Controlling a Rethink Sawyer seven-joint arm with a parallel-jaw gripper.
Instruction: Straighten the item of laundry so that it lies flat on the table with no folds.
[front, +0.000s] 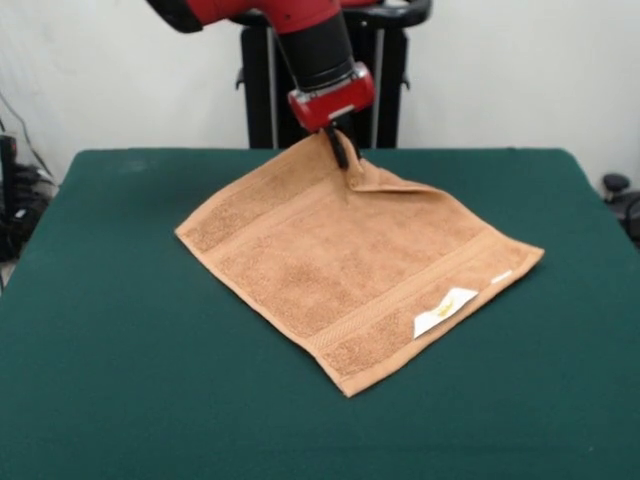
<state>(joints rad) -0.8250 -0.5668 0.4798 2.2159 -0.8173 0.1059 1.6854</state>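
Note:
The item of laundry, an orange-brown terry towel with border bands and a white label near its right front edge, lies spread on the table. Its far corner is raised off the cloth and puckered, with a small fold running right from it. My gripper comes down from above and is shut on that far corner, holding it a little above the table. The other three corners lie flat.
The dark green table extends well beyond the towel at the left, right and front. The robot's black pedestal stands behind the far edge. Dark cables and gear sit off the left side.

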